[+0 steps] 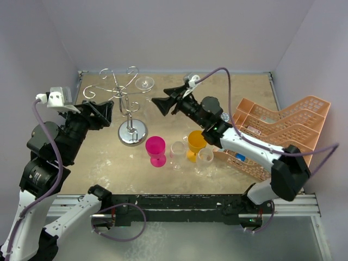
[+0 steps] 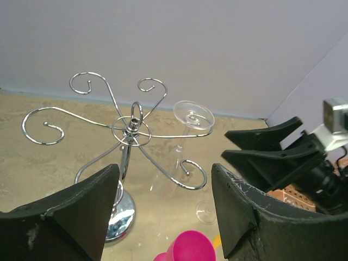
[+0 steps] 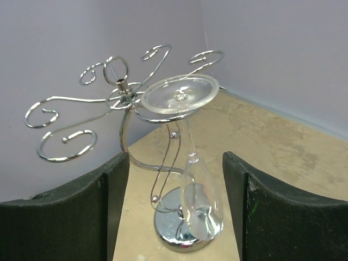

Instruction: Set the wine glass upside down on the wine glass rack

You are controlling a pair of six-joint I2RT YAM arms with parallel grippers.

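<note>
Tan mottled counter, pale lilac walls; clear wine glass hangs inverted on chrome wire rack near far-left corner; left pincer, right pincer spread.

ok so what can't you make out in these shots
- Top view: the wine glass shows only its foot; its clear bowl barely shows.
- Left wrist view: the rack base sits half behind the left gripper.
- Top view: the right arm covers part of the crate; contents too small.
</note>
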